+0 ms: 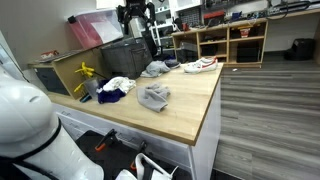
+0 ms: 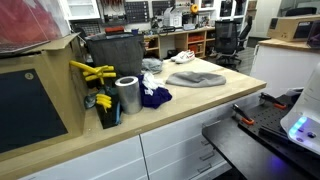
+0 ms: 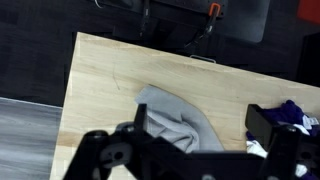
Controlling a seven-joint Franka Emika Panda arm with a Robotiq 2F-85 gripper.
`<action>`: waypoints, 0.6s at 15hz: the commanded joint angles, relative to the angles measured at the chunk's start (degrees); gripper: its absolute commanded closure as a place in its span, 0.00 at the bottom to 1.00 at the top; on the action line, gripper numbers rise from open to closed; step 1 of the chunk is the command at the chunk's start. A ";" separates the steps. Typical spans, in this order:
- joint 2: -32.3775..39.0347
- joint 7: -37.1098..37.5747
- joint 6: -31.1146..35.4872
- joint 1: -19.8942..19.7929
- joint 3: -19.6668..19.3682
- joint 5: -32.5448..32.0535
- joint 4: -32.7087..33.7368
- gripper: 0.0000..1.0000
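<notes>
My gripper is open and empty, with both dark fingers at the bottom of the wrist view. It hangs high over the wooden table, above a crumpled grey cloth. In an exterior view the gripper shows at the top of the picture, well above the same grey cloth. The cloth lies bunched up near the table's middle and also shows in an exterior view. A blue and white cloth lies beside it, apart from the fingers.
The blue cloth lies by a metal cylinder and a yellow object. Another grey cloth and a white shoe lie at the far end. A dark bin stands behind.
</notes>
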 commanded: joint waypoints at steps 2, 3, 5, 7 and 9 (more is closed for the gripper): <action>-0.93 3.04 5.15 0.00 2.97 1.22 -4.21 0.00; -1.08 3.78 6.91 0.15 3.63 0.96 -5.45 0.00; -0.86 5.62 10.53 0.38 4.87 0.44 -7.62 0.00; -0.06 7.43 13.86 0.42 5.72 0.73 -9.58 0.00; 0.93 8.83 17.00 0.41 6.22 0.74 -11.22 0.00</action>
